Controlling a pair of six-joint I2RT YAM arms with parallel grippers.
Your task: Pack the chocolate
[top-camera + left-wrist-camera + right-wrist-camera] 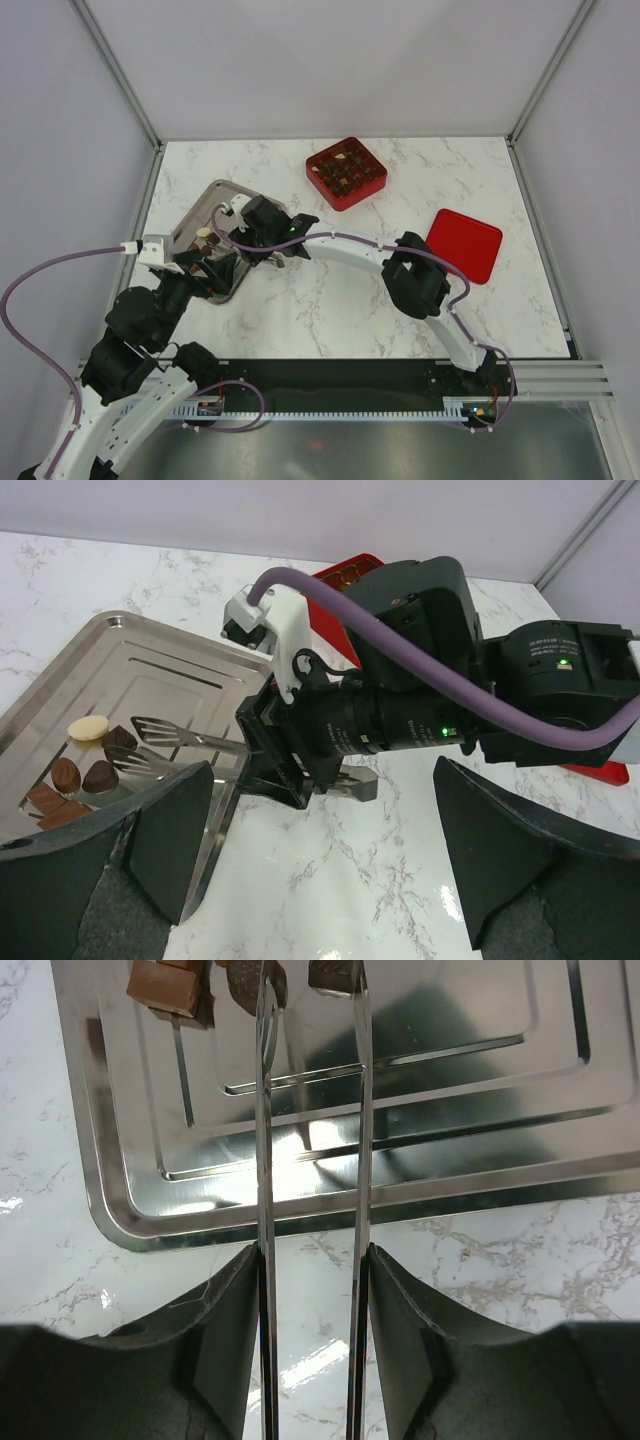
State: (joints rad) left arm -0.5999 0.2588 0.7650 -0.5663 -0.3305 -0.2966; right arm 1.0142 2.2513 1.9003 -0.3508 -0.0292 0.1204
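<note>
Right gripper (312,1260) clamped on tongs (264,1160), tips at the chocolate (100,777) in the tray (170,670), far left. Left gripper (318,780) jaws wide apart, beside the tray.

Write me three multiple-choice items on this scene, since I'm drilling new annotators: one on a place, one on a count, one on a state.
1. Where is the red lid relative to the box?
A. on top of it
B. lying apart, off to its right
C. inside it

2. Among the chocolate in the tray, how many pieces are pale?
A. none
B. one
C. four

3. What holds the tongs?
A. nothing; they lie in the tray
B. a human hand
C. the right pincer

Answers:
1 B: the top view shows the lid flat and clear of the box, to its right.
2 B: a single cream piece sits among the brown ones.
3 C: both tong blades run out from between its fingers, tips over the tray.
</note>
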